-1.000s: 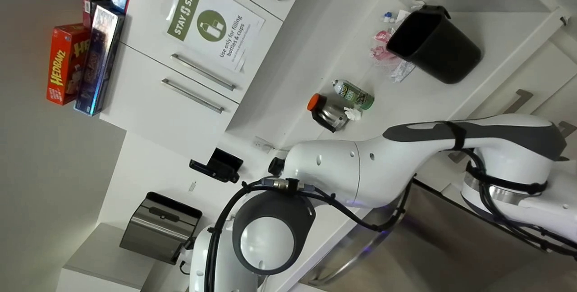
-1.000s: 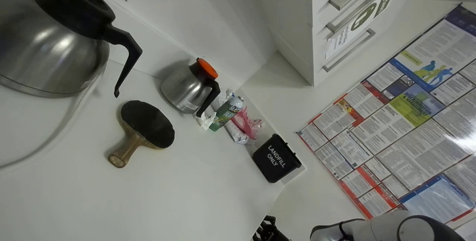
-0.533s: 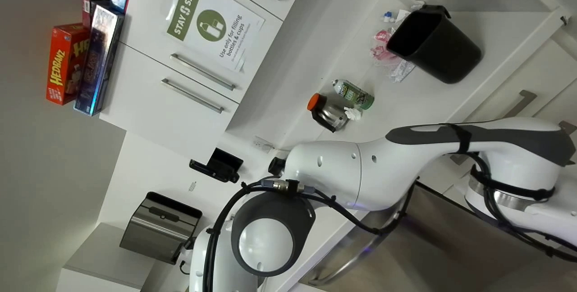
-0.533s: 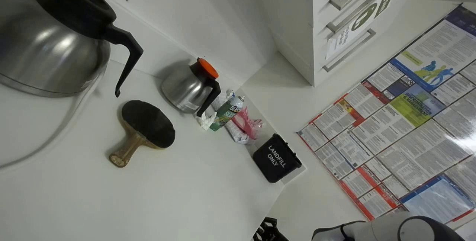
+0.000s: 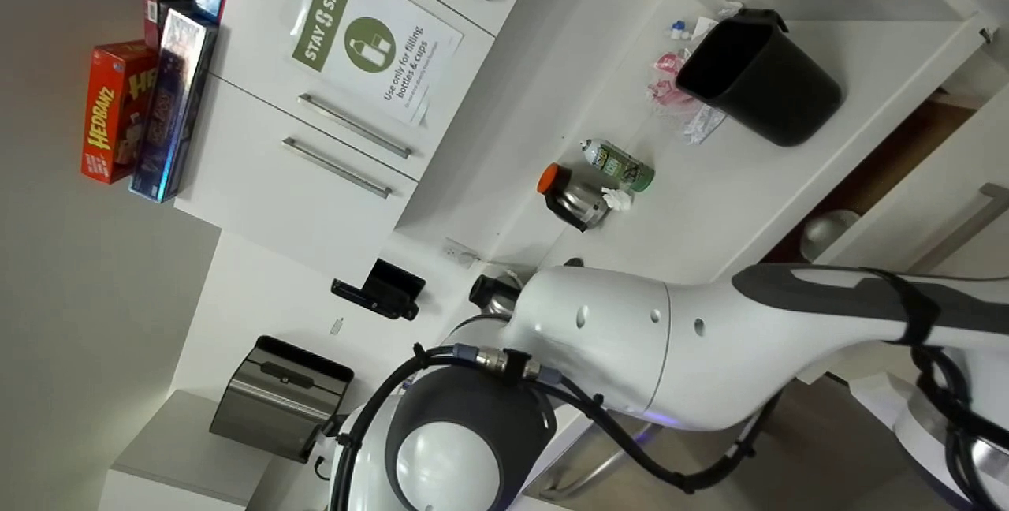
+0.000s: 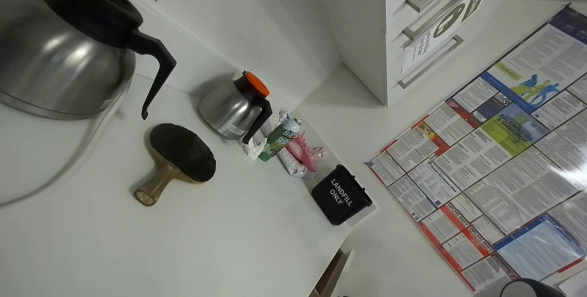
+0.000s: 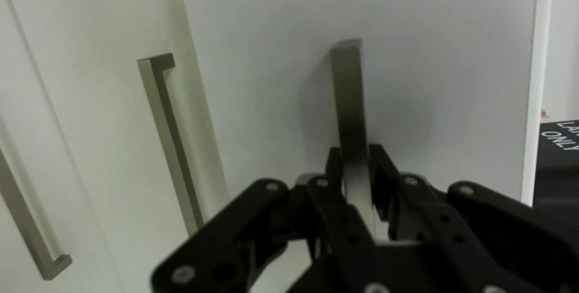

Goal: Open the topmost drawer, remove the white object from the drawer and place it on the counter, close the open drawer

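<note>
The topmost drawer (image 5: 930,195) stands partly pulled out, showing its brown inside in an exterior view. A rounded whitish object (image 5: 828,231) lies in it, partly hidden by the drawer front and close to the arm. In the wrist view the drawer front (image 7: 262,58) fills the middle, with its silver bar handle (image 7: 348,85). My gripper (image 7: 355,162) has its fingers on both sides of that handle, closed on it. The open drawer (image 6: 345,267) also shows at the bottom edge of an exterior view. The white counter (image 5: 741,188) is above the drawer; it also shows widely (image 6: 257,242).
A black bin (image 5: 788,85) stands on the counter near the drawer. A steel pot with orange lid (image 6: 229,107), a spray can (image 6: 279,139), a black paddle (image 6: 181,152) and a large pot (image 6: 64,68) stand or lie there. Another bar handle (image 7: 169,139) is beside the drawer.
The drawer has come out from closed to partly open, showing the whitish object inside. The arm has moved outward with the drawer; the gripper has left the exterior view where its fingers showed.
</note>
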You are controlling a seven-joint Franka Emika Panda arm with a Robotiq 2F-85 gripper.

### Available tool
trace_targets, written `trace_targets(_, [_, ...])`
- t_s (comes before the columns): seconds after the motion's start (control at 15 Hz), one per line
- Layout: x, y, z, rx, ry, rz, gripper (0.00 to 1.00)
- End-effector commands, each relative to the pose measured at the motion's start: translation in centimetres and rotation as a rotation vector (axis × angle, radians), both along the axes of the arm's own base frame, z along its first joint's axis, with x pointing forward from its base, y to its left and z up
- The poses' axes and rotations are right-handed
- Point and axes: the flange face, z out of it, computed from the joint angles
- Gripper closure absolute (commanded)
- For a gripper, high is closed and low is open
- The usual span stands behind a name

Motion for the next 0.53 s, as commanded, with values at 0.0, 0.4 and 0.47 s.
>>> trace_targets(0.0, [-3.8,-2.7,1.0,0.041,0.009,-0.032,0.95])
trace_targets(0.4, [-9.1,-5.8,1.6,0.023,0.056,-0.039,0.95])
trace_targets(0.47, [-9.9,-6.3,1.8,0.020,0.066,-0.045,0.95])
